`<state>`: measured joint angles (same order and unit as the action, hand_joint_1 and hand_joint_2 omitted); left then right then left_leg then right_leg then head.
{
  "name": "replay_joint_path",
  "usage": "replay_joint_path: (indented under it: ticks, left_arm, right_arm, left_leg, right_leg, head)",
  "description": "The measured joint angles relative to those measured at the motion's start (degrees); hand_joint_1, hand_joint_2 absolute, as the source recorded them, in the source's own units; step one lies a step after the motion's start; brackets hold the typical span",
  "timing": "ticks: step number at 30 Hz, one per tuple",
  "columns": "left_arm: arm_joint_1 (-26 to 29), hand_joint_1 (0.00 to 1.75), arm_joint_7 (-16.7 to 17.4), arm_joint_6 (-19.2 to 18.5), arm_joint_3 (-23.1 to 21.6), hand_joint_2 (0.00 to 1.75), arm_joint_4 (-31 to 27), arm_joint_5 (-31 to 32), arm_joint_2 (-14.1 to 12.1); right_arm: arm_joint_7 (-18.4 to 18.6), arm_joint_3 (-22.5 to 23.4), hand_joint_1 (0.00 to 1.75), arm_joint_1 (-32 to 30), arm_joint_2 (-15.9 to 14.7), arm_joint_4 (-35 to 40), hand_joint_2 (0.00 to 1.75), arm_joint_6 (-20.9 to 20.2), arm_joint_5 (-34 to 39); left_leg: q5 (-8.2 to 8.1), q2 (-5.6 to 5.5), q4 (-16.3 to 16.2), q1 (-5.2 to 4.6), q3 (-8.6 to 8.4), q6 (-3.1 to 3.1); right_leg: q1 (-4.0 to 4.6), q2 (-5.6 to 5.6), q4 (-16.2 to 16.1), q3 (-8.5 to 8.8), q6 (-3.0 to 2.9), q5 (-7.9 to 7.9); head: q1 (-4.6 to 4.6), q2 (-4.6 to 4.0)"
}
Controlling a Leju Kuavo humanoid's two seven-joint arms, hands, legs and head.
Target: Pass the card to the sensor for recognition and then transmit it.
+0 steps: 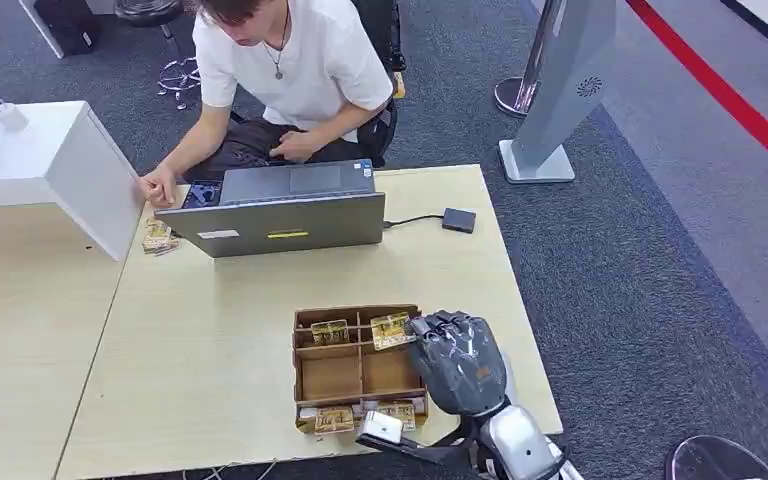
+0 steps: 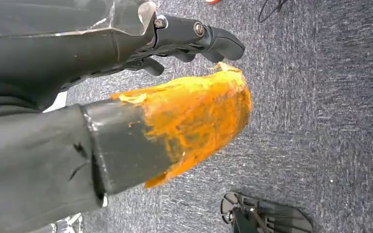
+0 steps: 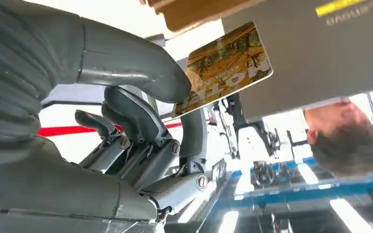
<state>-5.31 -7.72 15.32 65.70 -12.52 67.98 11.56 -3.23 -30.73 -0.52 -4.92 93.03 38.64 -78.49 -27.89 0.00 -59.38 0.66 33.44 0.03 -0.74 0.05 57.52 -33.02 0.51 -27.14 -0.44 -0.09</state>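
- You see the right hand (image 1: 457, 360) at the right side of the cardboard tray (image 1: 305, 365), over its far right compartment.
- In the right wrist view the thumb and a finger of this hand (image 3: 126, 121) pinch one card (image 3: 226, 68) by its edge, so the hand is clamped on the card. The card has a yellow and brown picture with large letters.
- In the head view the same card (image 1: 391, 330) is held tilted in the air above the far right compartment of the tray, just beside the fingers.
- More cards of this kind are in the tray: one (image 1: 329, 331) in the far left compartment, and some (image 1: 334, 419) along the near edge.
- The tray lies on the light wooden table (image 1: 210, 340), near its front edge.
- Behind the tray, a grey laptop (image 1: 280, 210) stands open on the table with its lid toward you. A cable goes from it to a small dark box (image 1: 459, 220) at its right.
- A person (image 1: 290, 70) in a white shirt sits behind the laptop, one hand (image 1: 157, 186) on the table at its left, near a small pile of cards (image 1: 158, 238).
- The left hand (image 2: 189, 41) hangs over grey carpet (image 2: 320, 97), far from the tray. Its dark fingers are open and hold nothing; the thumb has an orange cover.
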Motion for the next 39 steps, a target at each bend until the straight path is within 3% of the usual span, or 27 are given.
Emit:
replay_joint_path:
  ticks: [10, 20, 39]
  left_arm:
    - [0.0, 0.0, 0.0, 0.0, 0.0, 0.0, 0.0, 0.2, 0.0]
    - [0.0, 0.0, -0.2, 0.0, 0.0, 0.0, 0.0, 1.0, 0.0]
    - [-0.1, 0.0, -0.2, -0.4, -0.4, 0.0, 0.0, 2.3, 0.1]
  right_arm:
    - [-1.5, 0.3, 1.75, 0.2, -0.1, 2.5, 1.75, 0.9, 1.5]
    - [-3.5, 0.4, 1.75, 5.0, 0.1, 2.6, 1.75, 0.9, 4.9]
    - [-2.3, 1.7, 1.75, 19.0, 5.5, -9.4, 1.75, 0.7, 7.3]
  left_leg:
    - [0.0, 0.0, 0.0, 0.0, 0.01, 0.0]
    - [0.01, 0.0, 0.0, 0.0, 0.01, 0.0]
    - [0.03, -0.01, 0.0, 0.0, 0.0, -0.02]
  right_leg:
    - [0.0, 0.0, 0.0, 0.01, 0.0, 0.0]
    - [0.0, 0.0, 0.0, 0.01, 0.0, 0.01]
    - [0.0, 0.0, 0.0, 0.01, 0.0, 0.01]
  head:
    - [0.0, 0.0]
    - [0.0, 0.0]
    - [0.0, 0.0]
